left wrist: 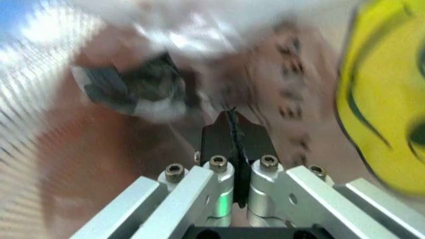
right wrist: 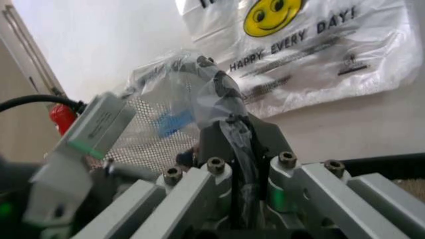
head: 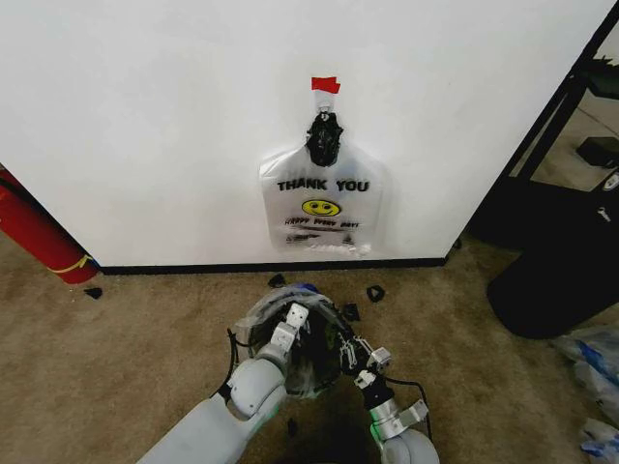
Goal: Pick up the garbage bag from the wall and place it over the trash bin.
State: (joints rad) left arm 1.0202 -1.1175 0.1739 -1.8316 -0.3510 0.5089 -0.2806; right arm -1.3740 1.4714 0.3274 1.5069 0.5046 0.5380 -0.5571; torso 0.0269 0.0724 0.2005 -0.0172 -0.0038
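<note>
While the smooth white bag reading THANK YOU hangs by a black knot from a hook under a strip of red tape on the plain white wall with black baseboard, the head view lists the working items lower down: a small round black mesh trash bin on the tan carpet, with the thin see-through wrinkly plastic garbage bag draped over its rim. Left gripper: inside the bin's mouth, in the plastic. Right gripper: at the near-right part of the rim, also against the film. A red fire extinguisher leans at the wall to the left; loose blue-and-clear bags lie well apart on the right. Left wrist view: left gripper with jaws pressed together with no film between them; blurred clear plastic and a yellow smiley print lie just beyond. Right wrist view: right gripper with jaws closed on a twisted strand of the garbage bag, which balloons above the bin's black mesh wall; a blue patch shows through the film, and the left arm's grey wrist housing stands alongside. Step judged in hand: the fitting stage, bag already at the bin and being spread over the mouth. Next move, as judged: push the bag down into the bin with the closed left gripper while the right holds the edge, keeping tension even so the thin film neither tears nor slips off.
</note>
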